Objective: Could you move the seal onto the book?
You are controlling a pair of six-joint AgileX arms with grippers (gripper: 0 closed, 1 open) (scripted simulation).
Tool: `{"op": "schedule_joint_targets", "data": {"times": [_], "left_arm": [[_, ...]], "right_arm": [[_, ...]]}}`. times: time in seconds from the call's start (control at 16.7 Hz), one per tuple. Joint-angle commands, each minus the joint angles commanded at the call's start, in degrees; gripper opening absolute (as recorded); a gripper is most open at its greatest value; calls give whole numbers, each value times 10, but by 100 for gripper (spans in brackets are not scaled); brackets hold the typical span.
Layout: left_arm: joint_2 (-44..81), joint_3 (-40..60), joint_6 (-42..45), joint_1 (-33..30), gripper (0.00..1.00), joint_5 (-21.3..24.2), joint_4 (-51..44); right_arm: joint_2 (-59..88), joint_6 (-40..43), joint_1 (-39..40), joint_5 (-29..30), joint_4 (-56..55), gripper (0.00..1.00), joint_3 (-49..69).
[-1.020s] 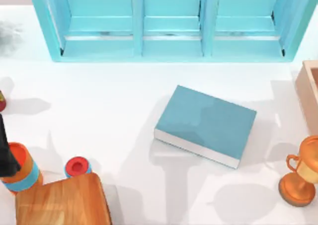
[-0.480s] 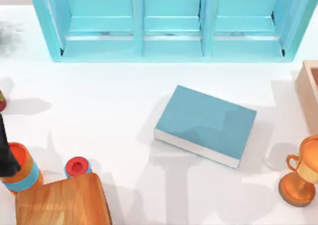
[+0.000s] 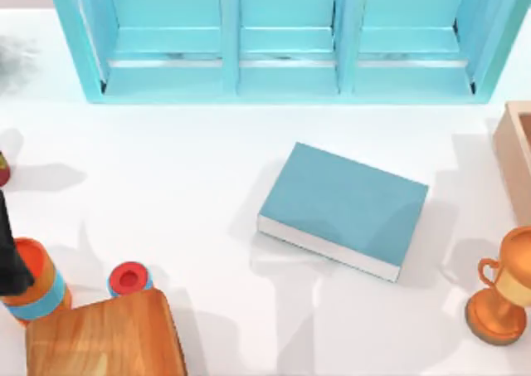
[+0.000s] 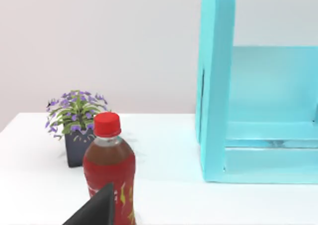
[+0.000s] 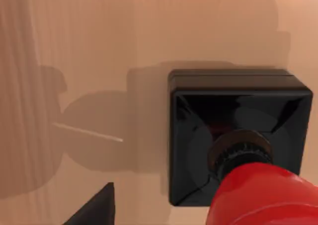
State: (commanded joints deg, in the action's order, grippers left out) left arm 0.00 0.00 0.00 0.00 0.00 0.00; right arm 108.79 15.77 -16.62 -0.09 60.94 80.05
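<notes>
1. Left arm (image 3: 8, 256): it is at the left edge of the worktop (image 3: 191, 202), over the orange cylinder with a blue band (image 3: 37, 286). A dark part of the left tool (image 4: 94, 211) shows in the left wrist view. I cannot tell whether this tool is spread or pressed together.

2. Left wrist view: a bottle with a red cap (image 4: 109, 170) stands just beyond the tool. A small potted plant with purple flowers (image 4: 75, 123) stands behind it. The teal shelf unit (image 4: 218, 86) stands to one side of them.

3. Right tool (image 5: 94, 207): a dark part of it shows in the right wrist view, above a pale wood-grained surface (image 5: 74, 61). I cannot tell its state either.

4. The seal (image 5: 238, 130): it stands upright on that wood-grained surface, directly below the right wrist camera. Its black square base lies flat and its glossy red knob points up toward the lens. It is not on the book.

5. The book (image 3: 344, 208): it lies flat near the middle of the worktop, teal cover up, turned at an angle, with the white page edges facing the near side. It lies in front of the shelf unit.

6. Other items, top view:
- a small blue cylinder with a red top (image 3: 129, 279), beside the orange cylinder;
- a wooden board (image 3: 104, 339), at the near left corner;
- a gold trophy (image 3: 502, 297), at the right;
- a pale wooden box (image 3: 516, 148), at the right edge.
</notes>
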Motion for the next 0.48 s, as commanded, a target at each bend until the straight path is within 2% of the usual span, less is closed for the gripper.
{"op": "schedule_joint_targets", "data": {"times": [0.18,0.42,0.48], "left_arm": [[0,0,0,0,100,0,0],[0,0,0,0,100,0,0],[0,0,0,0,100,0,0]], "right_arm": [[9,-1,0,0,-48,100,-42],[10,-1,0,0,-52,100,-46],[10,-1,0,0,-52,92,-46]]}}
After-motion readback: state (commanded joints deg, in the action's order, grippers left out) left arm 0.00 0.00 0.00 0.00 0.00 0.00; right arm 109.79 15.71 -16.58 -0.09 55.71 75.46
